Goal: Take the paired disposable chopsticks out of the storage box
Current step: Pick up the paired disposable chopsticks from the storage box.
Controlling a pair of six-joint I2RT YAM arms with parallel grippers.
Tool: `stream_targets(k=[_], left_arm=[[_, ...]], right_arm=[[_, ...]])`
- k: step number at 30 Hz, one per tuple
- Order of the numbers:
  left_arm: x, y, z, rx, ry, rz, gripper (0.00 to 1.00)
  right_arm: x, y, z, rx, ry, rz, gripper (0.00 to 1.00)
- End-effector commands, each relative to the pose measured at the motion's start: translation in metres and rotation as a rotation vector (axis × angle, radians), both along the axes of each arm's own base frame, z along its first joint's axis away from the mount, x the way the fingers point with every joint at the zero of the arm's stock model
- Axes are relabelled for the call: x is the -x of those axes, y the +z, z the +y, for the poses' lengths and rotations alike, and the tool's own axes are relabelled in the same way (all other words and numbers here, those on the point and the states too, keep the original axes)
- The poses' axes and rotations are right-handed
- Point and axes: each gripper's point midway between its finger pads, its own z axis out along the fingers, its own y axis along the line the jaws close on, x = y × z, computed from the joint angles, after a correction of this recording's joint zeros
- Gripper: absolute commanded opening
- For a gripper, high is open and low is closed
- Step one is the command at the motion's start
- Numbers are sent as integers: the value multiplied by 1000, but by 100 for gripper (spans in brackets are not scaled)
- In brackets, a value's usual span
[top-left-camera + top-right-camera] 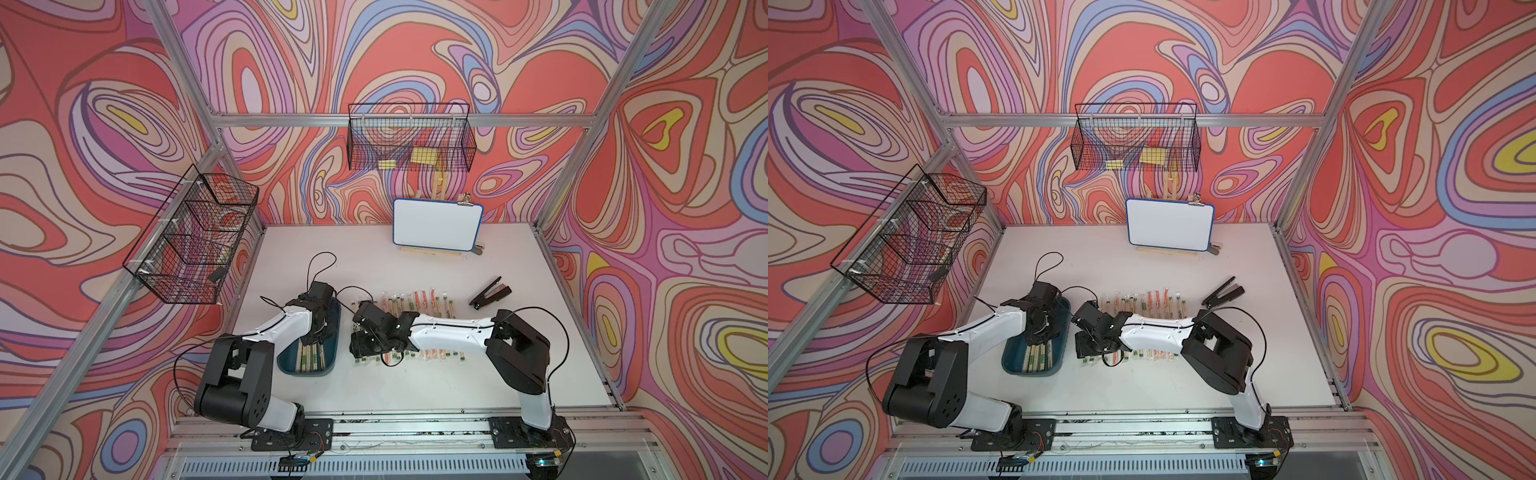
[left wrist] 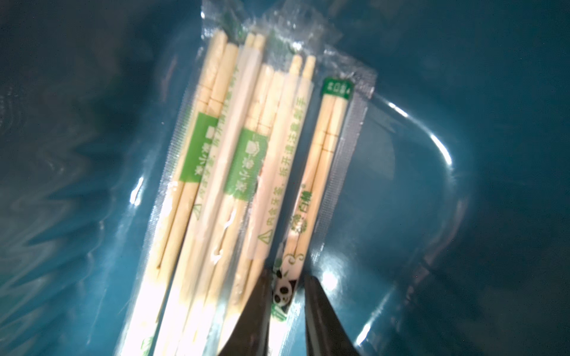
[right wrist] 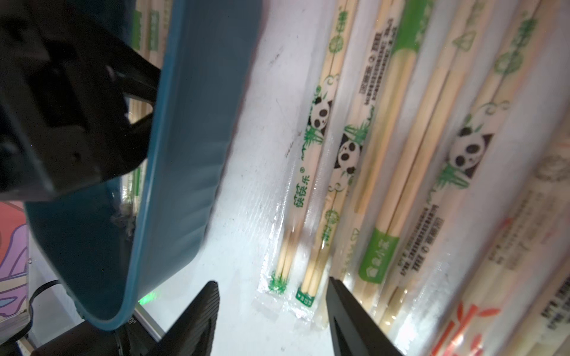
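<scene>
**Materials and finishes**

Storage box (image 2: pixel 462 154): smooth glossy teal plastic, strong highlights. Paired disposable chopsticks (image 2: pixel 327 138): matt pale bamboo inside clear, crinkled, shiny plastic sleeves with ribbed sealed edges. Table (image 3: pixel 249 191): matt white, scuffed. Wire baskets (image 1: pixel 409 137): black metal mesh. Frame bars (image 1: pixel 291 120): brushed aluminium. Whiteboard (image 1: pixel 436 224): smooth glossy white.

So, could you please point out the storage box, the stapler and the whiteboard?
storage box (image 1: pixel 286 360), in a top view, bare near corner
stapler (image 1: pixel 491 293), in a top view, middle of body
whiteboard (image 1: pixel 437 224), in a top view, white face
</scene>
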Motion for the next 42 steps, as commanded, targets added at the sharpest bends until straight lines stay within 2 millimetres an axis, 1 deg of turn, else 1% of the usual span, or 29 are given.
stream_targets(k=[1, 4, 13, 17, 21, 24, 34, 39, 42], left_arm=[[7, -7, 8, -30, 11, 29, 28], [6, -7, 8, -32, 11, 29, 29], [5, -10, 6, -25, 2, 37, 13], [4, -8, 5, -22, 1, 33, 10], [1, 1, 5, -21, 0, 18, 8], [-2, 15, 6, -24, -2, -5, 7], [-16, 73, 16, -95, -41, -101, 3], [-22, 107, 18, -119, -72, -167, 1], [-25, 125, 15, -113, -105, -205, 0]], right_arm=[[0, 8, -4, 1, 1, -29, 61], [0, 10, -4, -3, 2, -31, 61], [-1, 20, -4, -13, 4, -42, 61], [-1, 21, -4, -12, 3, -45, 61], [-1, 23, -5, -13, 6, -48, 61], [-2, 25, -5, -13, 3, -56, 61], [-5, 31, -11, -7, -8, -80, 61], [-10, 33, -20, 4, -28, -97, 62], [-14, 35, -28, 5, -44, -103, 62]])
